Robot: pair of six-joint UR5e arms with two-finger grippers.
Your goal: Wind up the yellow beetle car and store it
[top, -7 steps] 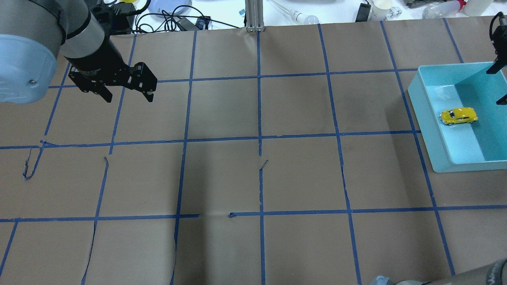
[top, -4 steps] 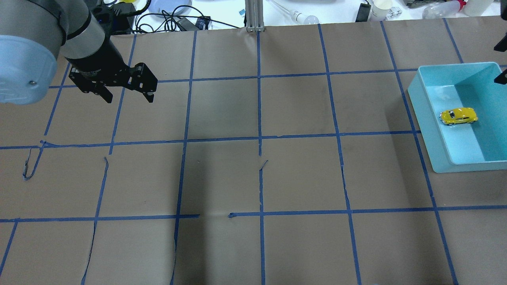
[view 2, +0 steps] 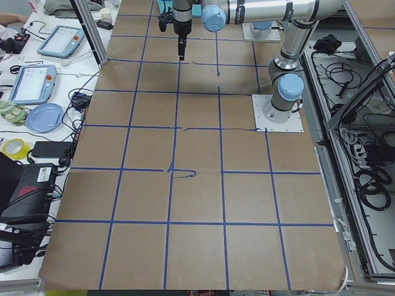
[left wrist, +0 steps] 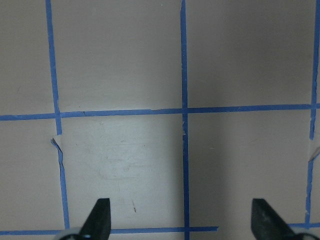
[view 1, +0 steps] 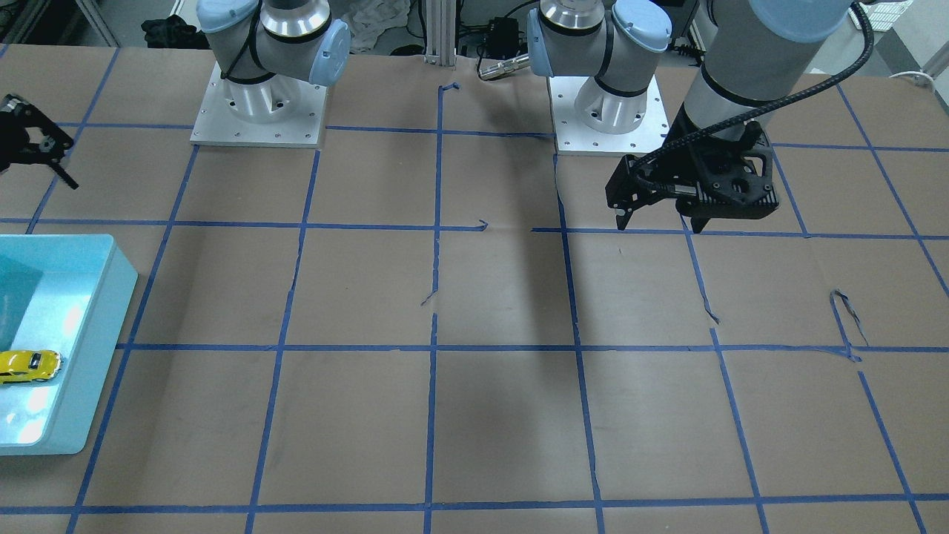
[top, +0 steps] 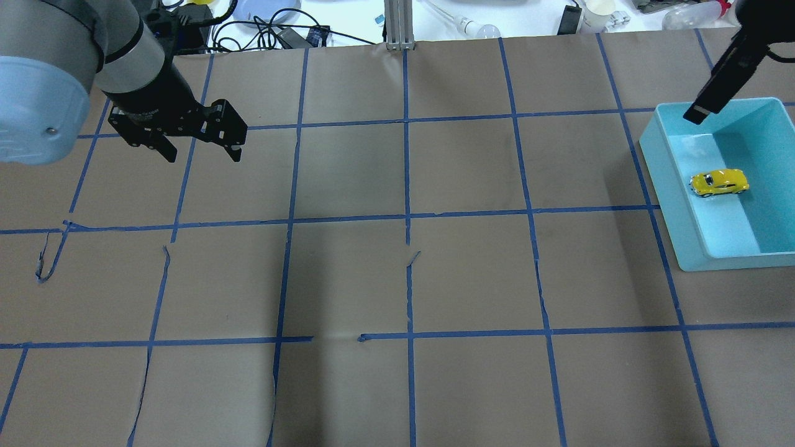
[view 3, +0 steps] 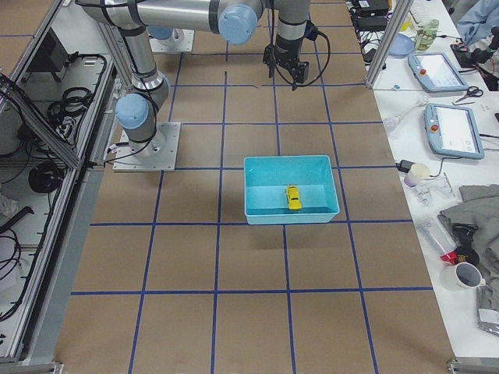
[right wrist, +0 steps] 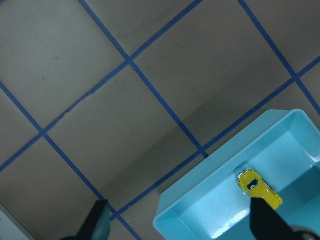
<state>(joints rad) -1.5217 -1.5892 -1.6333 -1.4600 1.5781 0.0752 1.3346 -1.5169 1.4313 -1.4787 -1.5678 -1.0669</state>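
Note:
The yellow beetle car (top: 718,182) lies on its wheels inside the teal bin (top: 664,180) at the table's right end. It also shows in the front view (view 1: 28,366), the right side view (view 3: 293,198) and the right wrist view (right wrist: 259,187). My right gripper (right wrist: 181,220) is open and empty, high above the table beside the bin. One of its fingers (top: 720,84) shows over the bin's far corner. My left gripper (top: 202,152) is open and empty, high over the paper at the far left (view 1: 658,222), with only taped paper below it (left wrist: 182,220).
Brown paper with a blue tape grid (top: 407,214) covers the table, and the tape is torn in places. Both arm bases (view 1: 259,104) stand at the robot's edge. Cables, a blue plate and bottles (top: 273,18) lie beyond the far edge, beside an aluminium post (top: 397,25).
My right gripper has moved up and away from the bin and now shows further left in the overhead view. The car has stayed in the bin. The left arm has not moved.

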